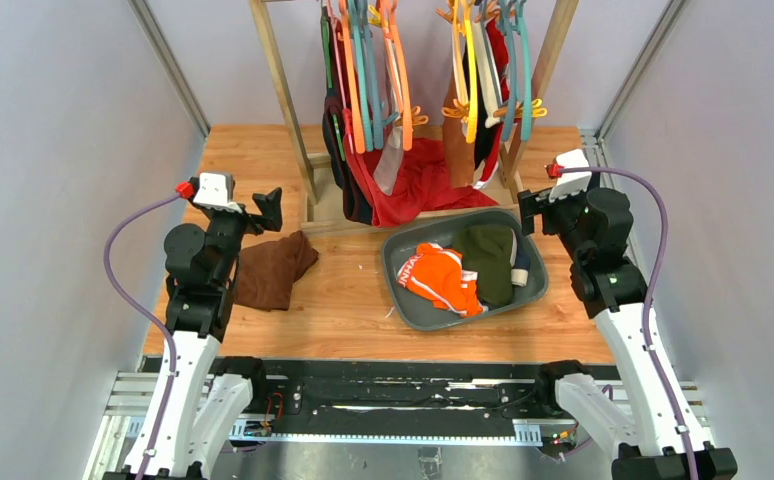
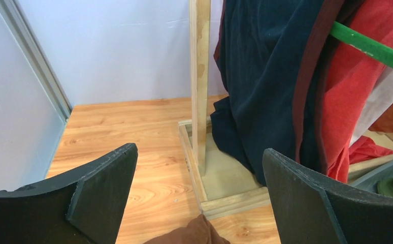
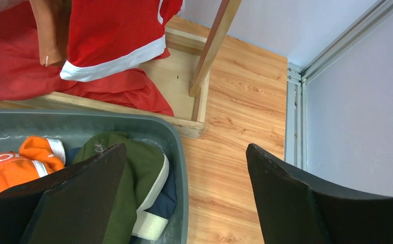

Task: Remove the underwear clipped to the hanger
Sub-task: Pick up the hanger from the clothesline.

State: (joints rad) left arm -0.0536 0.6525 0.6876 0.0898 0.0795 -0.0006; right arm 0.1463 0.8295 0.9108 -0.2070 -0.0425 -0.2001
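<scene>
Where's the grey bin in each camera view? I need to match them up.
Top view: grey bin right of centre, between the two arms.
Left wrist: only a corner of the bin, at the bottom right edge.
Right wrist: the bin fills the lower left.
Shared landmark: the wooden rack base, just behind the bin in all three.

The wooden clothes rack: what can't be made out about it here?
- Top view: coloured plastic hangers cut off by the upper edge; hooks unseen.
- Left wrist view: dark navy hanging cloth hides whatever hangs behind it.
- Right wrist view: red brief with white trim cut off above; its clip unseen.
</scene>
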